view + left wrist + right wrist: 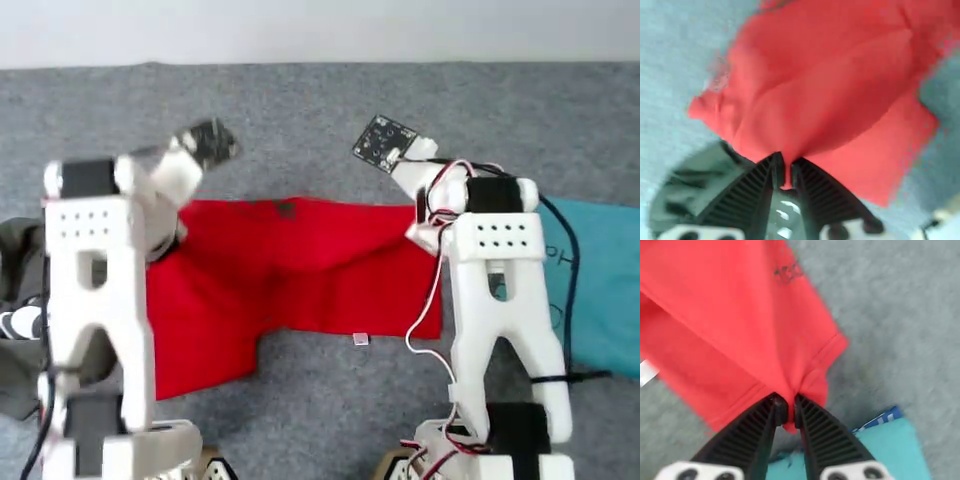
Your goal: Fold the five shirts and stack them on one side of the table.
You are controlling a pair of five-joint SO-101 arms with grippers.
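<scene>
Across the grey table (300, 110) spreads a red shirt (300, 270), one side edge pinched by the left gripper (785, 166), the opposite by the right gripper (788, 409). Soft and light, it will likely sag; hems and corners offer the surest hold.

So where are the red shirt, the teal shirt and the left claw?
red shirt (300, 260), high view, middle of the cloth.
teal shirt (605, 300), high view, its flat middle.
left claw (786, 162), left wrist view, between its tips.

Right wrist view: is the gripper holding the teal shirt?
No, the right gripper is shut on the red shirt; the teal shirt lies beside it.
</scene>
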